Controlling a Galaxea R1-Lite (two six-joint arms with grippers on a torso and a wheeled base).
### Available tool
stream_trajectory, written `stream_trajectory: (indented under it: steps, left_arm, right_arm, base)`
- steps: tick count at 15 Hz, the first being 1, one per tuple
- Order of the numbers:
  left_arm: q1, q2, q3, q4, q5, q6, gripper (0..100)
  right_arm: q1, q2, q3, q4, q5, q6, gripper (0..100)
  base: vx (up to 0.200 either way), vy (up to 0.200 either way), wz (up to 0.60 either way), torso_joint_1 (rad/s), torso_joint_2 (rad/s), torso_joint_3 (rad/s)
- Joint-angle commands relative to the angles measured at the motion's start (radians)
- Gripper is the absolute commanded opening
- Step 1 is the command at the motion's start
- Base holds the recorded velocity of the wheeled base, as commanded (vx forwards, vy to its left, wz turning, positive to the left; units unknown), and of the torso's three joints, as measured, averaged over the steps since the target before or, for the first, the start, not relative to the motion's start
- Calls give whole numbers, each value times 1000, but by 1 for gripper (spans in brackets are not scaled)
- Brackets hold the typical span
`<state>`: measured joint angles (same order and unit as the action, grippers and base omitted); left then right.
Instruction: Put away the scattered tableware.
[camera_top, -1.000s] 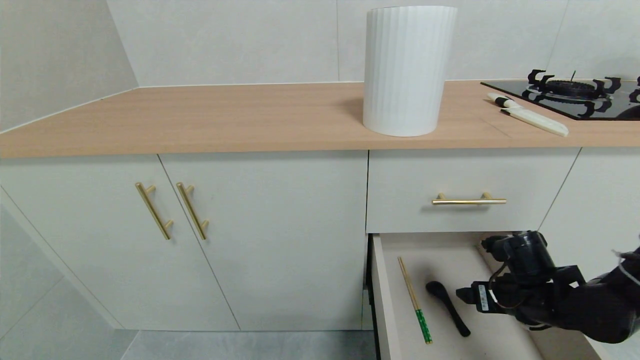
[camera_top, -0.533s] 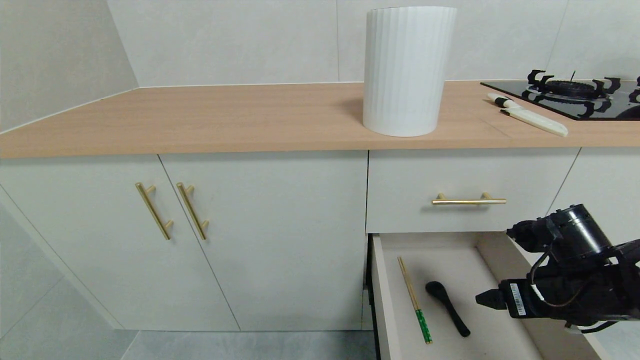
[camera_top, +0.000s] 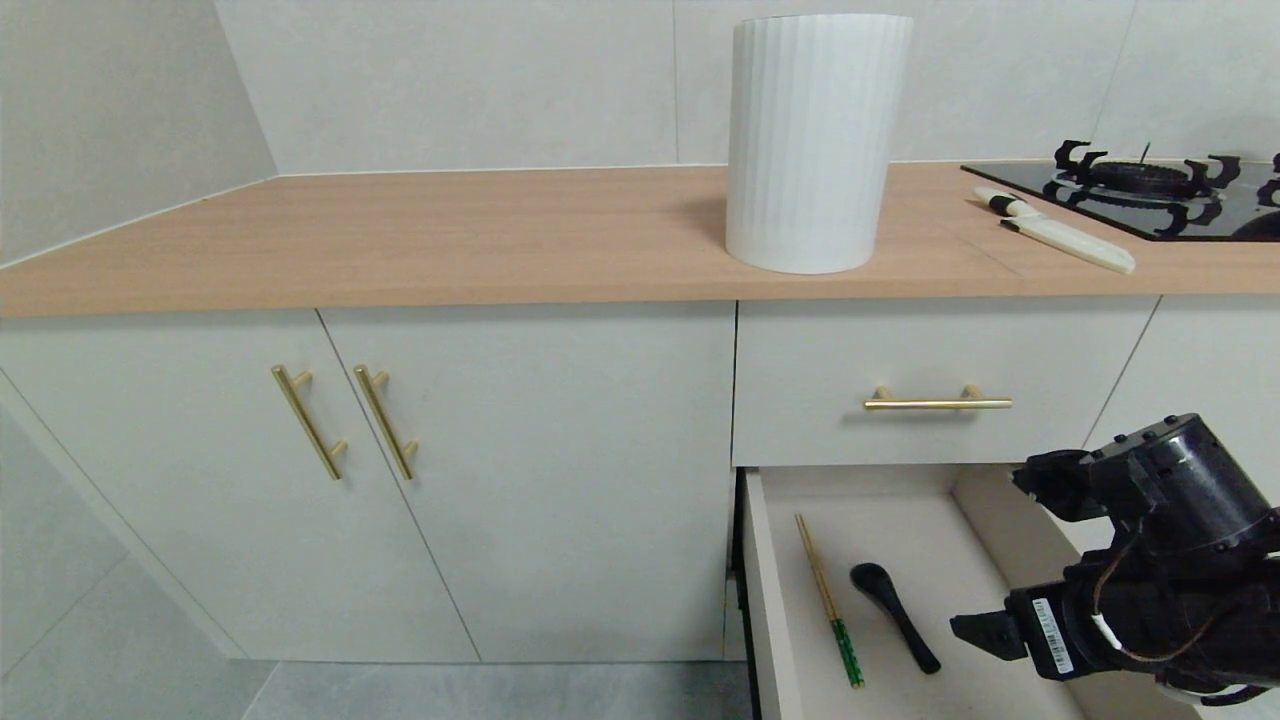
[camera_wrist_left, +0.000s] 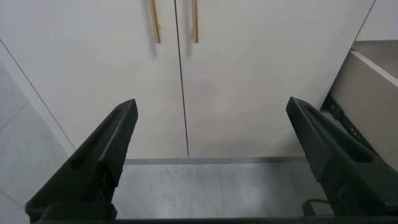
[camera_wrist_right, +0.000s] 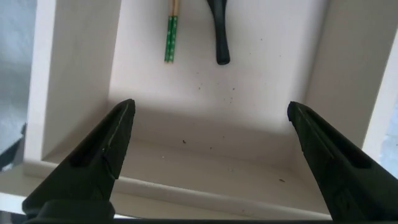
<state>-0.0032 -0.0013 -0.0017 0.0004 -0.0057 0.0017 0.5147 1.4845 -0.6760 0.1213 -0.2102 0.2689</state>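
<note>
The lower drawer (camera_top: 765, 590) stands pulled out. Inside it lie a pair of wooden chopsticks with green ends (camera_top: 830, 600) and a black spoon (camera_top: 895, 615), side by side and apart. My right gripper (camera_top: 1005, 590) hangs open above the drawer's right front part, holding nothing. The right wrist view looks down past this gripper (camera_wrist_right: 210, 109) at the chopsticks (camera_wrist_right: 172, 31), the spoon (camera_wrist_right: 220, 31) and the drawer's front wall (camera_wrist_right: 186, 180). A white knife (camera_top: 1055, 238) lies on the wooden counter beside the stove. My left gripper (camera_wrist_left: 211, 102) is open and low, facing the cabinet doors (camera_wrist_left: 180, 74).
A tall white ribbed canister (camera_top: 815, 140) stands on the counter (camera_top: 400, 240) above the drawers. A black gas stove (camera_top: 1150, 190) is at the far right. The upper drawer with its gold handle (camera_top: 938, 403) is shut. Two gold-handled doors (camera_top: 340, 420) sit to the left.
My right gripper has drawn back to the right and toward the drawer's front, away from the spoon. The chopsticks and spoon have stayed where they lie.
</note>
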Motion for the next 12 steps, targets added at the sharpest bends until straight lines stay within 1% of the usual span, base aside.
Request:
stream_trajectory:
  steps: [1,2,10,12]
  left_arm:
    - [0,1,0,0,0,0,100]
    - [0,1,0,0,0,0,100]
    - [0,1,0,1,0,0,100]
    - [0,1,0,0,0,0,100]
  right_arm:
    - [8,-6,4,0,0,0,100]
    - [10,-4,7,0,-1,-2,100]
    - [10,-7,13,23,-3,-22,100]
    - [10,-7,21,23,-3,-25,100]
  base:
    - [0,0,0,0,0,0]
    - [0,0,0,0,0,0]
    - [-200,0,0,2,2,1]
    - [0,0,0,0,0,0]
